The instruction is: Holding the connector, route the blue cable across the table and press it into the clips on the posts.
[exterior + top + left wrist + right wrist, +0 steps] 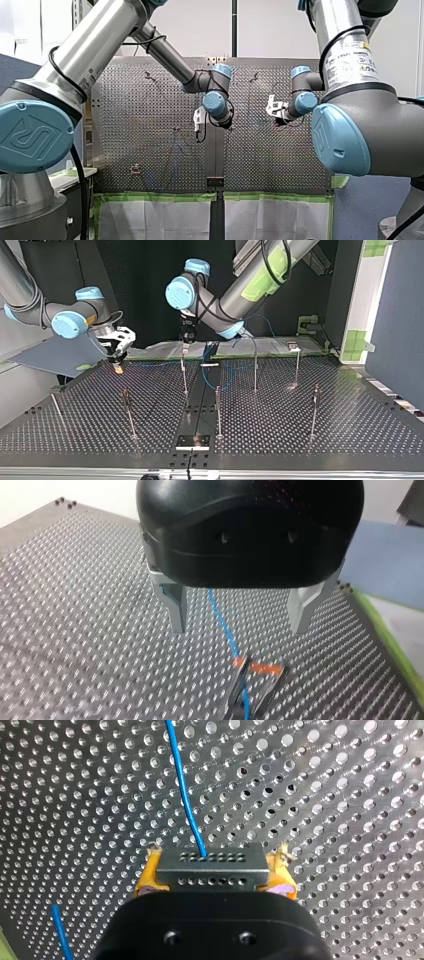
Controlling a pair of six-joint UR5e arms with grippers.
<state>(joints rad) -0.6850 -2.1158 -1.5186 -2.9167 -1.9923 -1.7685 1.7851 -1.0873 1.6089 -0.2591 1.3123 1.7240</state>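
Bearing thin upright posts [218,412], perforated table [350,435]; right gripper [216,865] clamps connector [210,872].

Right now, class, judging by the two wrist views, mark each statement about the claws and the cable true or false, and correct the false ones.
1. My right claw grips the grey connector between yellow pads. True.
2. My left claw is shut on the blue cable. False: its fingers stand open, and the cable runs beneath the gap.
3. The cable leaving the connector is red. False: it is blue.
4. An orange-tipped clip stands ahead of my left claw. True.
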